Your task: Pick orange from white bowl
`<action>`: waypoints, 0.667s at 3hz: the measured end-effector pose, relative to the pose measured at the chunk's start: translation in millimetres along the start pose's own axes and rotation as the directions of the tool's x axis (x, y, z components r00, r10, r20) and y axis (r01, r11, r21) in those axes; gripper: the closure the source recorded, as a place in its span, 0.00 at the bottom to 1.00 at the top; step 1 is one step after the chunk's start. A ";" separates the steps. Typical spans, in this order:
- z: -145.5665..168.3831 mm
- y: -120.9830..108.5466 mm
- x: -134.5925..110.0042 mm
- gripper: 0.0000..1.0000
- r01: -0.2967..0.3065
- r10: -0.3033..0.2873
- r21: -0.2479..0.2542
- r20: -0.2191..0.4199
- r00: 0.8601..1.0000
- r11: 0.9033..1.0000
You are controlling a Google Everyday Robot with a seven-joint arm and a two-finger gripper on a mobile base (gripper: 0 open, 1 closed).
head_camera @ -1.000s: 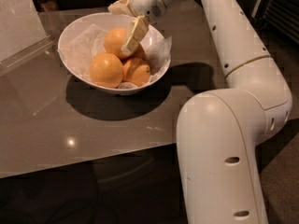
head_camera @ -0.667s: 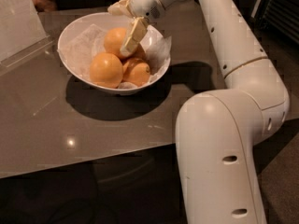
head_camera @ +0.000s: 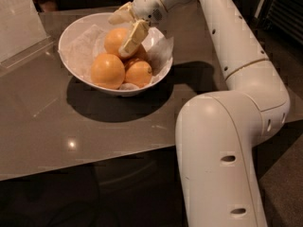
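Upper centre of the frame, we see the gripper spread astride the rearmost orange in the white bowl, and we fear a shallow, off-centre squeeze could squirt the smooth fruit free.

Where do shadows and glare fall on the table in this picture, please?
Camera view: the white bowl throws a dark shadow forward onto the table; a small glint sits left of it, nearer the camera; the gripper hangs over the oranges in the bowl, well lit.
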State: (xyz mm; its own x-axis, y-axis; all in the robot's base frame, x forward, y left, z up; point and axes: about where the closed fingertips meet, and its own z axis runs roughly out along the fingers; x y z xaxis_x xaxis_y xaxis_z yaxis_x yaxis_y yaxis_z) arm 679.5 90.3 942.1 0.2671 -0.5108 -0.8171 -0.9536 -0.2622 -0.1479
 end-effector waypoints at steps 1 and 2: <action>0.0 0.0 0.0 0.42 0.000 0.000 0.000 0.000 1.000 1.000; 0.0 0.0 0.0 0.65 0.000 0.000 0.000 0.000 1.000 1.000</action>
State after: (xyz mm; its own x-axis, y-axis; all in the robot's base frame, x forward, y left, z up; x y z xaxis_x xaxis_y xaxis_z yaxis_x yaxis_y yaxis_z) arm 679.5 90.3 942.1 0.2671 -0.5108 -0.8171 -0.9536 -0.2622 -0.1479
